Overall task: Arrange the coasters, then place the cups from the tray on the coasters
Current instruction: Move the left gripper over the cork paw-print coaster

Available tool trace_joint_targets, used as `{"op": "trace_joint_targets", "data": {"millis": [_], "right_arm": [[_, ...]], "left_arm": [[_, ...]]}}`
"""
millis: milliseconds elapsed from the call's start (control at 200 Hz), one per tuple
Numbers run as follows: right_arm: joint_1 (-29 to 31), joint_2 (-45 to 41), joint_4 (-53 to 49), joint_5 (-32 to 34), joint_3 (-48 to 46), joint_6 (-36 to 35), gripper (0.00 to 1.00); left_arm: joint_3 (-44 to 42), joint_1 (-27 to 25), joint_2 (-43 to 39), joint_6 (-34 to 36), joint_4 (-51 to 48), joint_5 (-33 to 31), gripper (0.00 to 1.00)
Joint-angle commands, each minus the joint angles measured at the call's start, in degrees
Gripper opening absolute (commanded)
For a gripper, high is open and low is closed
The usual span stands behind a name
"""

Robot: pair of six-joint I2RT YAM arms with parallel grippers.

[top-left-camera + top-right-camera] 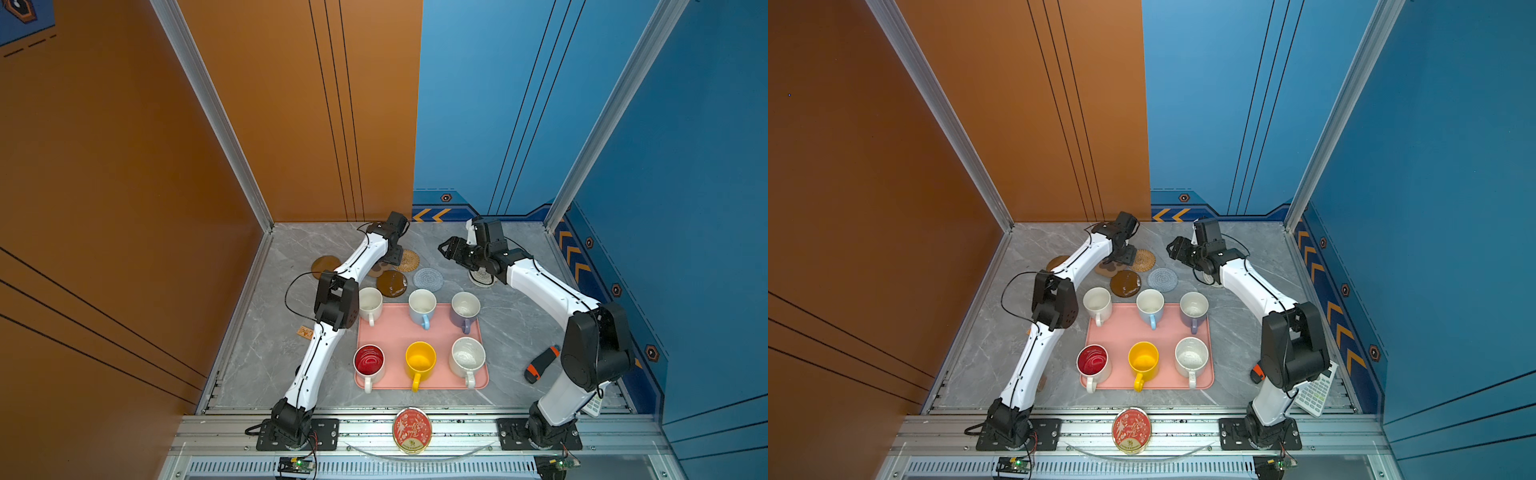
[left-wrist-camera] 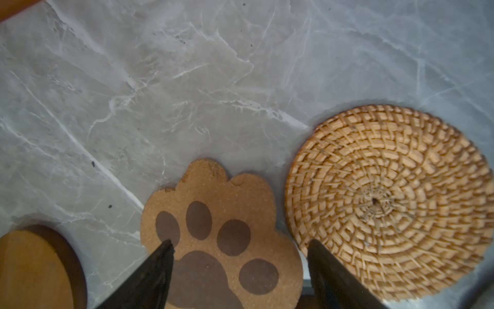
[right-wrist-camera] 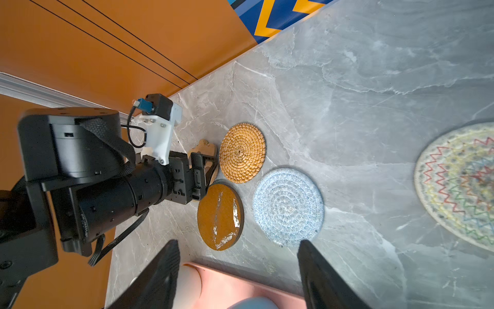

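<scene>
Left gripper (image 2: 240, 242): jaws spread wide, nothing clamped. Fingertips (image 2: 163, 254) sit low over the paw-print coaster (image 2: 227, 192), which lies flat on the marble table (image 2: 160, 93) under and between them; cannot tell whether they touch it. Just outside one finger is the rattan coaster (image 2: 387, 200), a narrow gap from the paw-print's edge. Outside the opposite finger is a brown disc (image 2: 32, 267), clearly apart. Right gripper (image 3: 238, 242): jaws also apart, empty, raised off the table and aimed across the middle toward the left gripper. Directly ahead of its tips lie a second brown disc (image 3: 220, 216), streaked with glare, and the blue-grey crocheted coaster (image 3: 287, 206), side by side with a sliver of table between. Beyond those lies the rattan coaster. Off to one side of the right gripper, well apart from that cluster, is the cream crocheted coaster (image 3: 459, 184) with coloured zigzag stitching; in both top views the right arm hides part of it. Behind both grippers, toward the arm bases, is the pink tray (image 1: 392, 332), carrying six cups upright in two rows of three. The row nearer the grippers: white cup (image 1: 370, 303), light blue cup (image 1: 422, 305), lavender cup (image 1: 465, 308). The row farther back: red-lined cup (image 1: 368, 360), yellow cup (image 1: 420, 359), speckled cream cup (image 1: 467, 356). Farthest back, on the rail between the arm bases, is a red-and-gold tin (image 1: 412, 430).
</scene>
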Motion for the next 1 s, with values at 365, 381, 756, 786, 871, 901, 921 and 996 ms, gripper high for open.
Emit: {"op": "trace_joint_targets", "data": {"millis": [365, 381, 756, 786, 871, 901, 921, 996], "right_arm": [[-0.4, -0.8, 0.1, -0.4, -0.2, -1.0, 0.69], [-0.4, -0.8, 0.1, -0.4, -0.2, -0.9, 0.69], [-0.4, -1.6, 0.3, -0.4, -0.8, -0.9, 0.69], [-0.5, -1.7, 0.3, -0.3, -0.8, -0.9, 0.69], [-0.5, -1.9, 0.3, -0.3, -1.0, -0.8, 0.69], [-0.5, -1.9, 0.4, -0.4, -1.0, -0.8, 0.69], [-0.5, -1.9, 0.5, -0.3, -1.0, -0.7, 0.69], [-0.5, -1.9, 0.8, -0.5, -1.1, -0.5, 0.69]], "left_arm": [[-6.6, 1.6, -1.3, -1.2, -0.8, -3.8, 0.76], [-6.9, 1.6, -1.5, -1.3, -0.8, -3.8, 0.77], [-13.9, 3.9, -5.5, -2.8, -0.8, -3.1, 0.76], [-15.0, 4.1, -5.9, -3.1, -0.8, -3.1, 0.75], [-18.1, 4.7, -7.3, -4.8, -0.8, -2.6, 0.74], [-19.2, 5.0, -7.8, -5.5, -0.8, -2.0, 0.73], [-20.0, 5.1, -8.2, -5.8, -0.8, -1.5, 0.73], [-22.5, 5.5, -9.1, -6.9, -0.8, -0.3, 0.72]]}}
